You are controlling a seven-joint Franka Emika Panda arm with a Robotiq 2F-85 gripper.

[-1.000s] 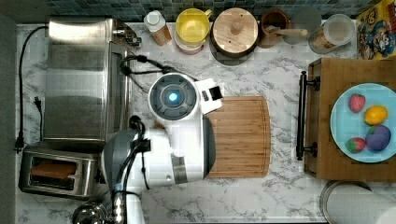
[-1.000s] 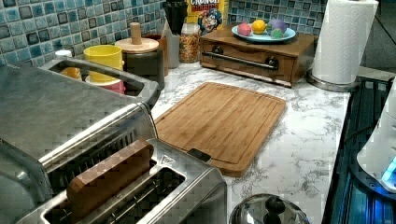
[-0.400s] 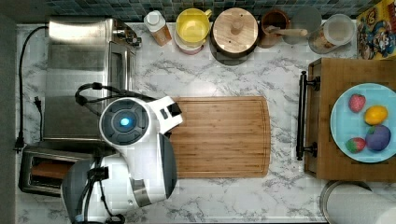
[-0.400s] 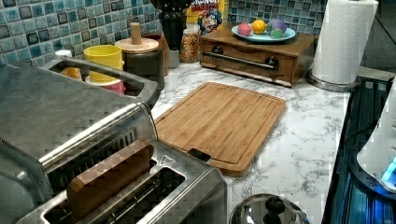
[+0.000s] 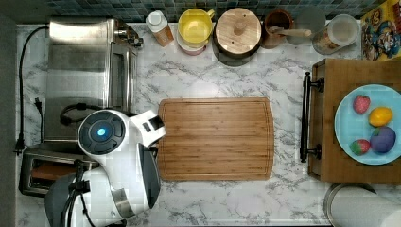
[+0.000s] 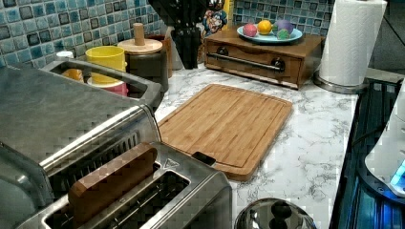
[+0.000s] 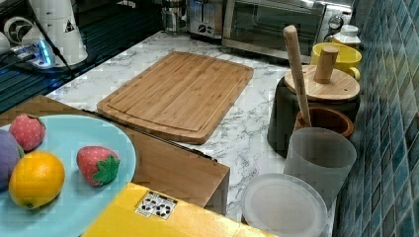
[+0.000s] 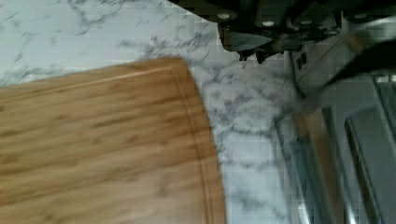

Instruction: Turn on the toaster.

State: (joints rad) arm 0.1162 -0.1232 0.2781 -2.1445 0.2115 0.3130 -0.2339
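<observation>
The robot arm point(image 5: 113, 161) hung over the counter's front corner at the top view's lower left, where the toaster point(image 5: 45, 170) lay partly beneath it, long slots running across the top view; jaw state could not be told.

Toaster point(image 6: 143, 200): small steel box, brown bread upright in one slot, beside toaster oven point(image 6: 62, 119).
</observation>
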